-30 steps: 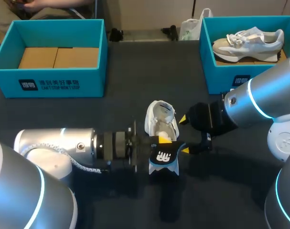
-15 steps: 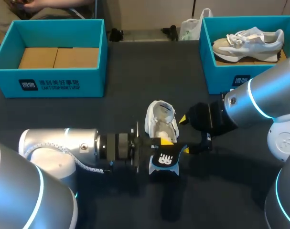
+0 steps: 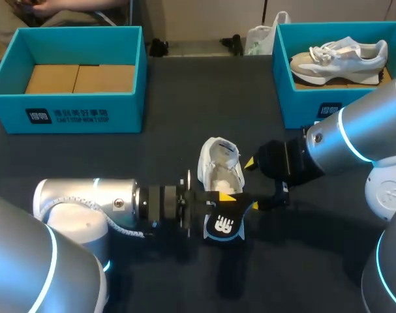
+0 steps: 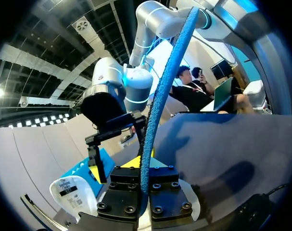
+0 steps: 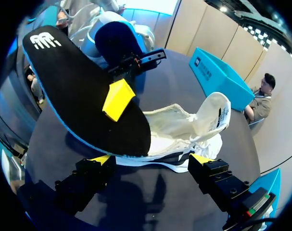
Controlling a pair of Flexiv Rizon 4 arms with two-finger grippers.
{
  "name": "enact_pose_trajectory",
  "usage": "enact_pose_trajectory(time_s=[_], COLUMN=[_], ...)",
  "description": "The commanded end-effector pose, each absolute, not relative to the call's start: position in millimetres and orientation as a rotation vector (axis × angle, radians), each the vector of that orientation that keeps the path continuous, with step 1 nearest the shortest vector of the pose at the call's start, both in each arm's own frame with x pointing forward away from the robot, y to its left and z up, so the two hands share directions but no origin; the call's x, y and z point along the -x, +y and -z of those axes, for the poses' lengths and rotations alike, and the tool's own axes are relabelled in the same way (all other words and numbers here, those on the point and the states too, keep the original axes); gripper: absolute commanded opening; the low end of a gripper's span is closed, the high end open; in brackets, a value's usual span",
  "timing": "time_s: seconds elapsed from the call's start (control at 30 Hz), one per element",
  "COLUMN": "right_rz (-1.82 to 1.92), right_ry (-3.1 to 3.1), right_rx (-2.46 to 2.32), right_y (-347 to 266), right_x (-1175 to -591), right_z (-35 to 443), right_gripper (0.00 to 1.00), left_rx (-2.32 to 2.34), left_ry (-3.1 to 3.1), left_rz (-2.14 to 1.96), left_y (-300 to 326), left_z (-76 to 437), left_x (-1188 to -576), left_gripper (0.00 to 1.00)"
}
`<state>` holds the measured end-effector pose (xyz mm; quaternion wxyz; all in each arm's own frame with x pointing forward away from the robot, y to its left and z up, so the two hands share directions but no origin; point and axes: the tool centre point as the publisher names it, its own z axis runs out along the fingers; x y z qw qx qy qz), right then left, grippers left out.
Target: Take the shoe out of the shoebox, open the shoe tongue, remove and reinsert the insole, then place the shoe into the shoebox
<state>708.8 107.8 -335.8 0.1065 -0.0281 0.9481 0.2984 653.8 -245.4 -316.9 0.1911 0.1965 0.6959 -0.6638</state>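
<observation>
Insole (image 3: pixel 224 222) comes down toward shoe opening, pinched by left end effector (image 3: pixel 222 194); right end effector (image 3: pixel 252 184) gapes beside shoe (image 3: pixel 218 163).

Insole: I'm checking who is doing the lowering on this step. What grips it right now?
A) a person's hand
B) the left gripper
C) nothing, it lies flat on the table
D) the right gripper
B: the left gripper is shut on the insole, whose blue edge runs up from between its two fingers, while one end sticks out of the shoe.
</observation>
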Motion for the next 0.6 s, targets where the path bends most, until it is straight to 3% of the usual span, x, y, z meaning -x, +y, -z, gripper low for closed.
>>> enact_pose_trajectory(time_s=[0.03,0.6], right_rz=[-0.877,-0.877], right_ry=[2.791,2.791], right_rx=[0.083,0.083], right_y=[108,108], right_x=[-708,-708], right_z=[336,336], right_gripper=[1.0,1.0], left_rx=[-0.544,-0.525], left_ry=[1.963,1.987], left_rz=[1.857,1.833], left_y=[-245,-236], left_z=[325,338], left_x=[-656,-658], left_gripper=[0.0,0.0])
